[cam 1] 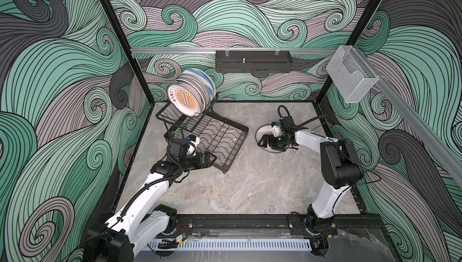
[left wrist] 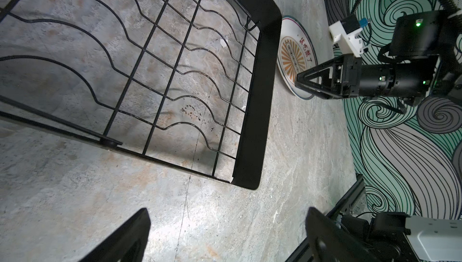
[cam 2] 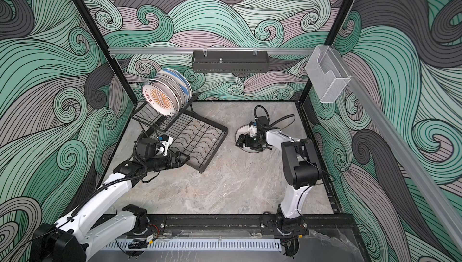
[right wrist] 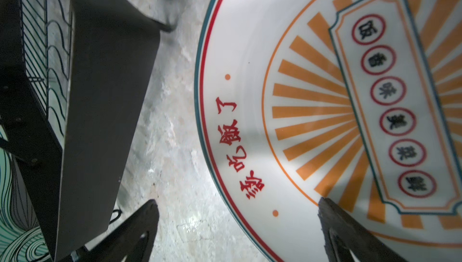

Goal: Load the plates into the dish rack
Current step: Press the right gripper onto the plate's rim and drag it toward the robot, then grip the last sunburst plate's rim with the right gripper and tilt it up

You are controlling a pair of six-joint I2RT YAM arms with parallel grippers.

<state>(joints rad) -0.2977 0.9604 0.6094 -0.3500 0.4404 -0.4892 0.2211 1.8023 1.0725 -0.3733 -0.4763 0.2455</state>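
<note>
The only loose plate [right wrist: 237,98] lies flat on the counter [cam 1: 250,185] at 3 o'clock from the rack [cam 1: 236,150]. It's white with a teal-and-red rim, an orange sunburst and red characters. Your right pincer [right wrist: 237,202] is spread wide across its rim, pinching nothing. More plates [cam 1: 190,93] stand on edge in the raised tier. Your left pincer [cam 1: 212,159], spread and empty, hovers at the rack's 6 o'clock edge.
</note>
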